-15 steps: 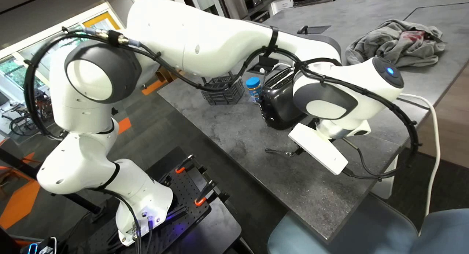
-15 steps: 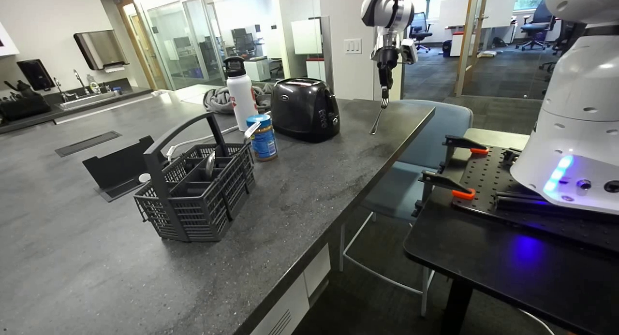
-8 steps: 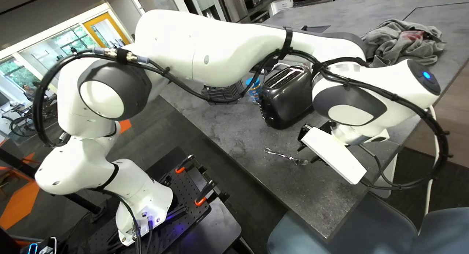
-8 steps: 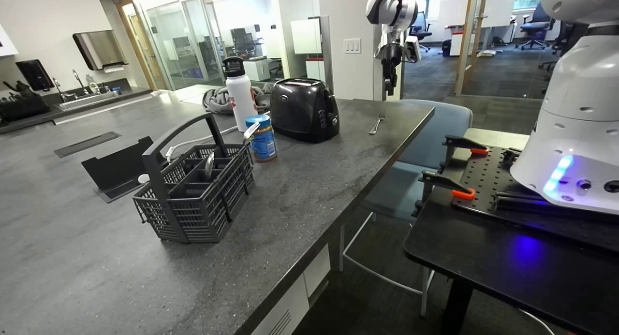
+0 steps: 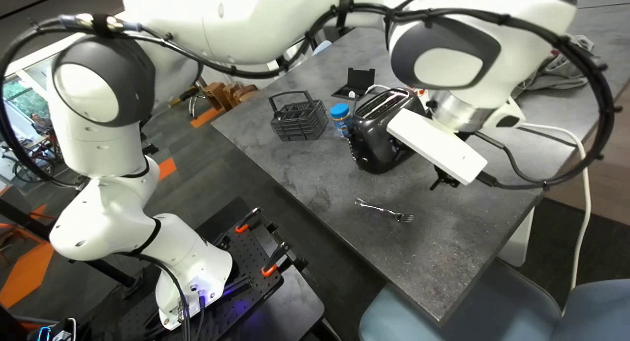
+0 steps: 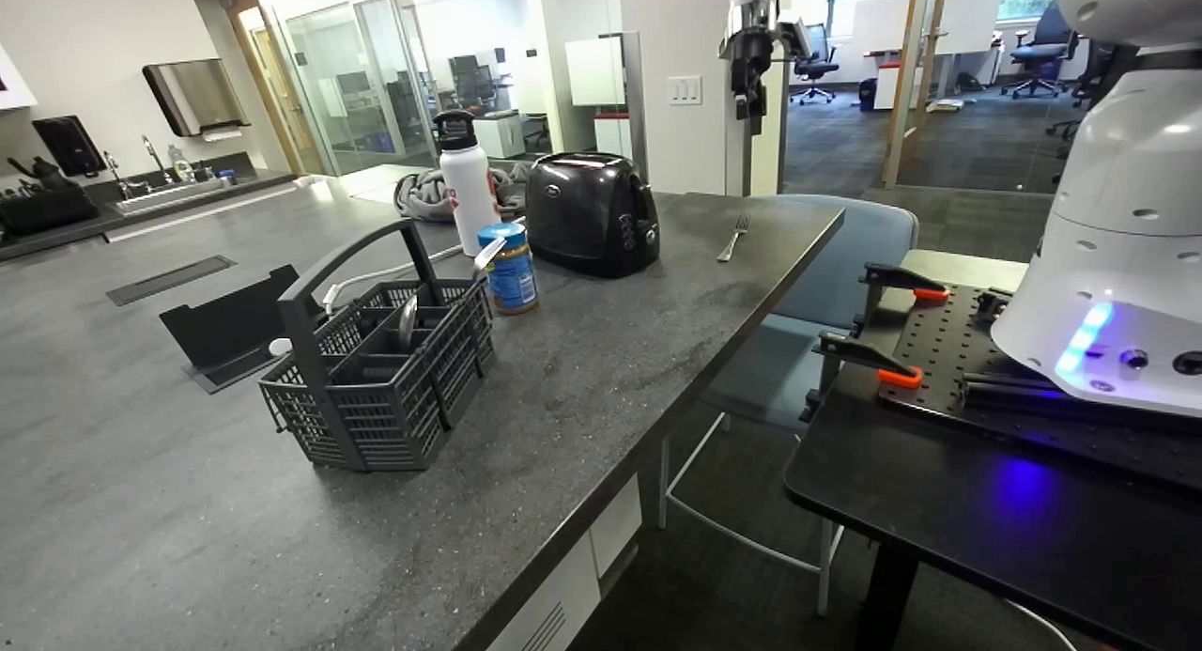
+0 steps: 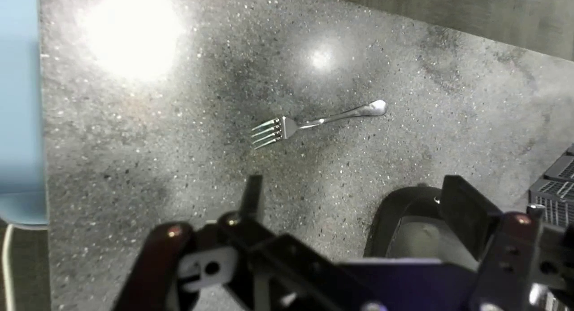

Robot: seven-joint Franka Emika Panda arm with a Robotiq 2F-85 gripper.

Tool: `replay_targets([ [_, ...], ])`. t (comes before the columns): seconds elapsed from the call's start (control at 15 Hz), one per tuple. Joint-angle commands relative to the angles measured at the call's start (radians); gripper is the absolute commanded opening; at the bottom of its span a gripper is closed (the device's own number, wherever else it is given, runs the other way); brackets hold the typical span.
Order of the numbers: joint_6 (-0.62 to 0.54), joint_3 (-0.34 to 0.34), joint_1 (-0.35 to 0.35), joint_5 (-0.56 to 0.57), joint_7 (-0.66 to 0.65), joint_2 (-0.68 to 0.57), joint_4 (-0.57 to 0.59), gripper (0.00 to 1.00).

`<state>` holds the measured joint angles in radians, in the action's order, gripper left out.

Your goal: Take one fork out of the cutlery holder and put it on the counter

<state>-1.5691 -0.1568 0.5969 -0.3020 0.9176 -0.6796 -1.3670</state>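
Silvery metal is gleaming lower than the gripper (image 7: 354, 185): the fork (image 7: 321, 121) is lying on the counter (image 7: 148, 167), apart from the gripper and nearer the robot's base (image 5: 199, 262) than the fingers. Its tines are pointing toward the counter's end, where the chair (image 7: 20, 104) is showing past the edge and lower than the gripper; its handle is pointing toward the side of the holder (image 6: 376, 426). The gripper is hanging above the counter, its fingers standing wide apart, with counter and black toaster (image 5: 371, 139) showing through the gap. That toaster is standing near the gripper and lower, on the holder's side, one finger partly covering it in the wrist view. Past the toaster from the gripper, the jar (image 6: 512, 280) is standing, and just past the jar the holder is resting on the counter, well apart from the gripper, with cutlery (image 6: 408, 320) showing inside its compartments. In an exterior view the bottle (image 6: 470, 177) is standing beyond the toaster from the gripper, and the cloth (image 6: 421, 195) is lying crumpled behind the bottle.
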Motion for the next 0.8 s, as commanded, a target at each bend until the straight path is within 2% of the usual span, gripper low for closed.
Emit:
replay_targets([
  [0.0, -0.122, -0.048, -0.107, 0.063, -0.178, 0.233, -0.24, 1.0],
  [0.33, -0.248, -0.063, -0.24, 0.212, -0.491, 0.476, -0.454, 1.0],
  [0.73, -0.337, -0.021, -0.382, 0.415, -0.793, 0.765, -0.737, 1.0],
])
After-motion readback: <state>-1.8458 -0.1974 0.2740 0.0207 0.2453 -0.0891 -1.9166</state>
